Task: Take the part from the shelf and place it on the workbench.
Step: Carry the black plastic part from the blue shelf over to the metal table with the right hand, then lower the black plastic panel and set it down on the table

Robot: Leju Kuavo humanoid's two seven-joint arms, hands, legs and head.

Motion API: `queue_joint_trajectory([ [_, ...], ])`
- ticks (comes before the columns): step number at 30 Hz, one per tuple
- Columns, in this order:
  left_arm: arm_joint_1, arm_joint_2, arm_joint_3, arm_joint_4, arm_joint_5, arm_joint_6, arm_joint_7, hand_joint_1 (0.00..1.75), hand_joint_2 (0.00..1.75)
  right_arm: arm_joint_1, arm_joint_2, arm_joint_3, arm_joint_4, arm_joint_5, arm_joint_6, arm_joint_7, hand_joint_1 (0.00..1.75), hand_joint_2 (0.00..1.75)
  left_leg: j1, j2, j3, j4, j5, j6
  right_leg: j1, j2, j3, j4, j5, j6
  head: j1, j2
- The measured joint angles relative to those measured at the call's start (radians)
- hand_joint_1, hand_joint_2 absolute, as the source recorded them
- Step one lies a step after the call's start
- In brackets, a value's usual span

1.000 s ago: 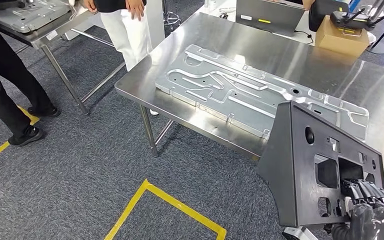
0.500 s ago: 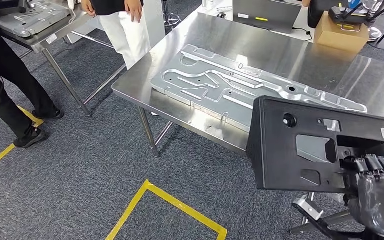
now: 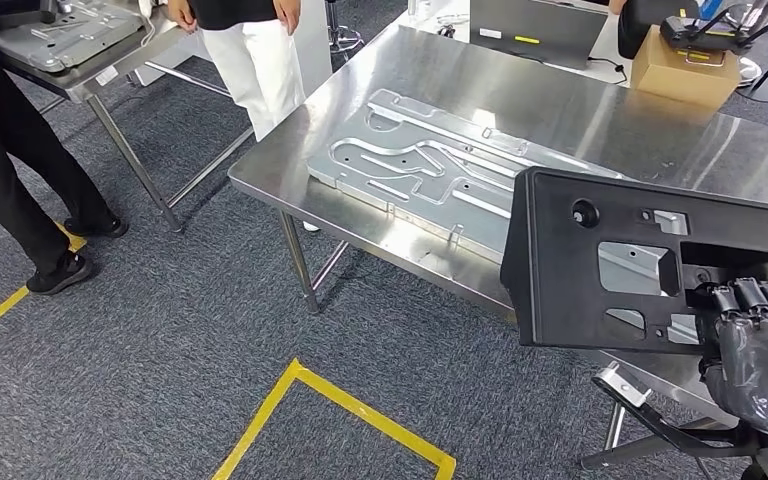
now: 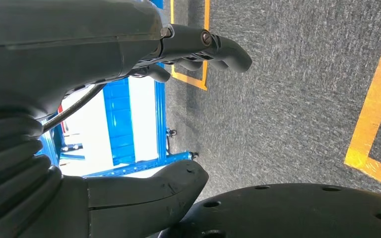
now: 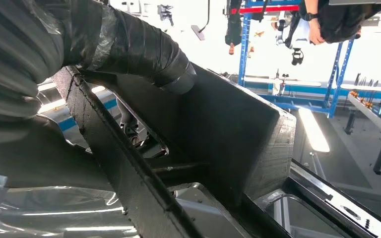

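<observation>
Right robot hand (image 3: 757,352) — fingers through part (image 3: 600,262)

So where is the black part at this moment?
In the head view, the black part is at the lower right, held upright by the right hand at the near edge of the steel table, in front of the metal plate.

The metal panel (image 3: 430,175) lies on the workbench (image 3: 600,110); the part (image 3: 650,265) hangs before the workbench's near edge, gripped by the right hand (image 3: 755,350); a cardboard box (image 3: 685,70) sits at the workbench's far side.
</observation>
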Motion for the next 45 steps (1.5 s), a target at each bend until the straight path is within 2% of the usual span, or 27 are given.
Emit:
queue_joint_trajectory([
  [3,0.0,0.0,0.0,0.0,0.002,0.0,0.0,0.0,1.75,0.001,-0.001,0.0,0.001,-0.012,-0.001,0.0,1.75,1.75,-0.001,0.0,0.0,0.001,-0.001,0.001,-0.001,0.0,0.0,-0.001,0.001,0.002,0.0,0.0],
  [6,0.0,0.0,0.0,0.0,0.005,-0.001,-0.001,0.0,1.75,0.004,-0.006,0.0,0.0,-0.025,-0.003,-0.001,1.75,1.75,0.001,0.0,0.007,-0.016,0.005,0.014,-0.003,0.0,0.005,-0.01,0.005,0.014,0.0,0.0],
  [7,0.0,0.0,0.0,0.0,0.006,-0.001,-0.002,0.0,1.75,0.007,-0.011,-0.001,-0.001,-0.031,-0.006,-0.002,1.75,1.75,0.005,0.002,0.013,-0.03,0.011,0.02,-0.003,0.002,0.001,0.0,-0.005,0.018,0.0,0.0],
  [9,-0.001,0.0,0.0,0.0,0.006,-0.001,-0.004,0.0,1.75,0.014,-0.02,-0.005,-0.003,-0.044,-0.011,-0.005,1.75,1.75,0.014,0.004,0.023,-0.05,0.021,0.024,-0.005,0.006,-0.036,0.08,-0.052,0.024,0.001,0.0],
  [11,-0.001,0.0,0.0,0.0,0.006,-0.001,-0.005,0.0,1.75,0.021,-0.023,-0.007,-0.003,-0.051,-0.014,-0.009,1.75,1.75,0.017,0.004,0.023,-0.051,0.021,0.023,-0.012,0.007,-0.102,0.201,-0.103,0.033,0.001,0.0],
  [12,0.0,0.0,0.0,0.0,0.006,-0.001,-0.005,0.0,1.75,0.025,-0.025,-0.007,-0.003,-0.052,-0.015,-0.01,1.75,1.75,0.018,0.004,0.023,-0.048,0.018,0.021,-0.017,0.007,-0.124,0.238,-0.108,0.039,0.001,0.0],
  [13,0.0,0.0,0.0,0.0,0.006,-0.001,-0.005,0.0,1.75,0.028,-0.026,-0.007,-0.003,-0.053,-0.015,-0.012,1.75,1.75,0.02,0.003,0.024,-0.044,0.014,0.016,-0.022,0.007,-0.127,0.236,-0.09,0.044,0.001,0.0],
  [14,0.0,0.0,0.0,0.0,0.006,-0.001,-0.006,0.0,1.75,0.03,-0.028,-0.008,-0.003,-0.055,-0.015,-0.013,1.75,1.75,0.023,0.003,0.026,-0.039,0.008,0.011,-0.028,0.005,-0.113,0.2,-0.057,0.05,0.001,0.0],
  [16,0.0,0.002,-0.001,0.001,0.006,-0.001,-0.006,0.0,1.75,0.031,-0.031,-0.009,-0.003,-0.063,-0.014,-0.015,1.75,1.75,0.027,0.001,0.029,-0.02,-0.01,-0.005,-0.035,0.002,-0.056,0.076,0.004,0.062,0.002,0.0],
  [18,0.0,0.005,-0.002,0.002,0.006,-0.002,-0.006,0.0,1.75,0.033,-0.034,-0.012,-0.003,-0.071,-0.014,-0.02,1.75,1.75,0.024,-0.001,0.027,-0.004,-0.025,-0.02,-0.033,0.004,-0.028,0.016,0.014,0.051,0.002,0.0],
  [21,0.0,0.007,-0.003,0.002,0.007,-0.003,-0.005,0.0,1.75,0.038,-0.035,-0.014,-0.004,-0.083,-0.012,-0.03,1.75,1.75,0.023,-0.002,0.027,0.005,-0.036,-0.029,-0.031,0.011,-0.028,0.02,0.003,0.022,0.002,0.0],
  [23,-0.002,0.007,-0.004,0.002,0.009,-0.003,-0.003,0.0,1.75,0.036,-0.035,-0.014,-0.004,-0.095,-0.007,-0.037,1.75,1.75,0.023,-0.007,0.007,0.054,-0.064,-0.036,-0.032,0.012,-0.02,0.018,-0.003,0.008,0.0,0.0],
  [24,-0.003,0.008,-0.004,0.002,0.01,-0.003,-0.003,0.0,1.75,0.034,-0.035,-0.014,-0.004,-0.099,-0.005,-0.04,1.75,1.75,0.023,-0.01,-0.022,0.111,-0.09,-0.04,-0.03,0.012,-0.016,0.018,-0.006,0.002,-0.001,0.0],
  [26,-0.003,0.008,-0.004,0.002,0.012,-0.005,-0.001,0.0,1.75,0.031,-0.035,-0.014,-0.003,-0.102,-0.001,-0.044,1.75,1.75,0.021,-0.014,-0.107,0.258,-0.142,-0.042,-0.023,0.013,-0.01,0.018,-0.013,-0.007,-0.003,0.0],
  [27,0.0,0.007,-0.005,0.002,0.014,-0.008,0.0,0.0,1.75,0.03,-0.035,-0.014,-0.002,-0.102,0.0,-0.045,1.75,1.75,0.019,-0.015,-0.143,0.31,-0.148,-0.039,-0.019,0.015,-0.006,0.018,-0.017,-0.01,-0.003,0.0],
  [28,0.005,0.006,-0.005,0.002,0.015,-0.012,0.001,0.0,1.75,0.03,-0.035,-0.014,-0.002,-0.102,0.001,-0.046,1.75,1.75,0.018,-0.017,-0.162,0.323,-0.131,-0.034,-0.015,0.018,0.0,0.018,-0.021,-0.013,-0.003,0.0],
  [29,0.01,0.004,-0.006,0.002,0.016,-0.015,0.001,0.0,1.75,0.029,-0.035,-0.014,-0.002,-0.102,0.001,-0.047,1.75,1.75,0.016,-0.019,-0.161,0.295,-0.094,-0.026,-0.011,0.021,0.008,0.018,-0.027,-0.014,-0.003,0.0],
  [31,0.019,0.001,-0.009,0.002,0.017,-0.019,0.002,0.0,1.75,0.026,-0.035,-0.014,-0.002,-0.102,0.001,-0.05,1.75,1.75,0.011,-0.024,-0.12,0.167,-0.003,-0.005,-0.004,0.027,0.026,0.016,-0.04,-0.014,-0.002,0.0],
  [32,0.023,0.0,-0.011,0.002,0.017,-0.021,0.002,0.0,1.75,0.025,-0.035,-0.014,-0.001,-0.102,0.001,-0.05,1.75,1.75,0.008,-0.027,-0.098,0.111,0.024,0.004,-0.002,0.03,0.032,0.014,-0.046,-0.012,-0.002,0.0],
  [33,0.025,-0.003,-0.014,0.001,0.018,-0.023,0.002,0.0,1.75,0.025,-0.034,-0.014,-0.001,-0.102,0.001,-0.051,1.75,1.75,0.005,-0.028,-0.083,0.073,0.033,0.01,-0.002,0.032,0.033,0.012,-0.049,-0.009,-0.002,0.0],
  [36,0.027,-0.012,-0.021,0.0,0.02,-0.027,0.001,0.0,1.75,0.024,-0.035,-0.013,0.002,-0.102,0.002,-0.052,1.75,1.75,0.006,-0.029,-0.059,0.026,0.023,0.016,-0.002,0.033,0.036,0.015,-0.043,0.006,-0.002,0.0],
  [38,0.028,-0.016,-0.023,0.0,0.022,-0.027,0.002,0.0,1.75,0.018,-0.035,-0.013,0.005,-0.102,0.003,-0.053,1.75,1.75,0.012,-0.028,-0.033,0.003,0.023,0.02,-0.001,0.026,0.032,0.045,-0.057,0.013,-0.001,0.0],
  [40,0.029,-0.017,-0.023,0.0,0.025,-0.027,0.002,0.0,1.75,0.005,-0.035,-0.012,0.01,-0.101,0.009,-0.054,1.75,1.75,0.015,-0.027,-0.015,-0.007,0.019,0.023,-0.002,0.02,-0.017,0.135,-0.101,0.022,0.0,0.0],
  [42,0.029,-0.017,-0.024,0.0,0.026,-0.027,0.002,0.0,1.75,-0.01,-0.034,-0.005,0.023,-0.1,0.02,-0.057,1.75,1.75,0.015,-0.027,-0.008,-0.007,0.011,0.023,-0.006,0.019,-0.093,0.238,-0.135,0.032,0.0,0.0],
  [43,0.029,-0.017,-0.024,0.0,0.026,-0.027,0.002,0.0,1.75,-0.018,-0.034,0.001,0.033,-0.1,0.026,-0.06,1.75,1.75,0.015,-0.026,-0.002,-0.007,0.005,0.022,-0.008,0.017,-0.117,0.256,-0.127,0.036,0.0,0.0],
  [44,0.03,-0.017,-0.024,0.0,0.025,-0.028,0.002,0.0,1.75,-0.03,-0.033,0.008,0.045,-0.101,0.032,-0.062,1.75,1.75,0.015,-0.026,0.006,-0.007,-0.001,0.021,-0.01,0.016,-0.123,0.238,-0.097,0.039,0.0,0.0],
  [45,0.03,-0.018,-0.025,0.0,0.022,-0.028,0.002,0.0,1.75,-0.047,-0.032,0.016,0.059,-0.102,0.038,-0.064,1.75,1.75,0.016,-0.026,0.017,-0.006,-0.008,0.018,-0.012,0.014,-0.11,0.185,-0.046,0.04,0.0,0.0],
])
